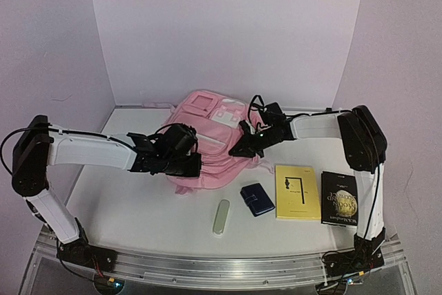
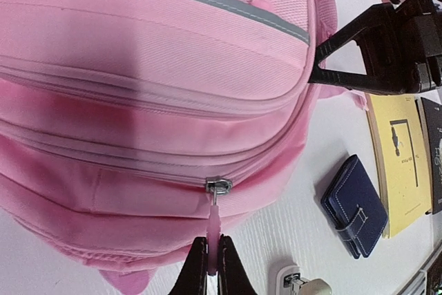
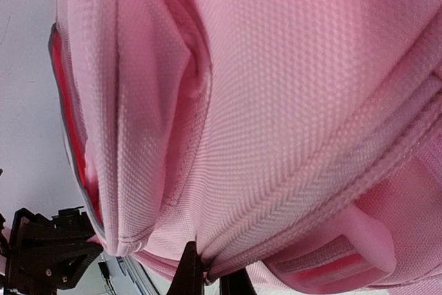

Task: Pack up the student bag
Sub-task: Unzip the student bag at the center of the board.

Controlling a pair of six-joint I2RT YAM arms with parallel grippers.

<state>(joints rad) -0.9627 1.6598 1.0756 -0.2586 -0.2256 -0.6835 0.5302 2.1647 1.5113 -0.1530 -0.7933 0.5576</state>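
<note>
Your backpack (image 1: 207, 139) sits mid-table, with the wallet (image 1: 257, 199) just in front of it. The left gripper (image 2: 213, 271) is pinched tight on the pink zipper tab (image 2: 215, 222). The right gripper (image 3: 210, 280) is clamped on a fold of fabric at the bag's side. Pull the tab along the zipper line, not upward. Use the right one as an anchor so the bag doesn't slide.

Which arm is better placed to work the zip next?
Left. The left gripper is shut on the pink zip pull of the bag, ready to draw it along. The right gripper only pinches fabric at the bag's side, so it probably suits bracing.
</note>
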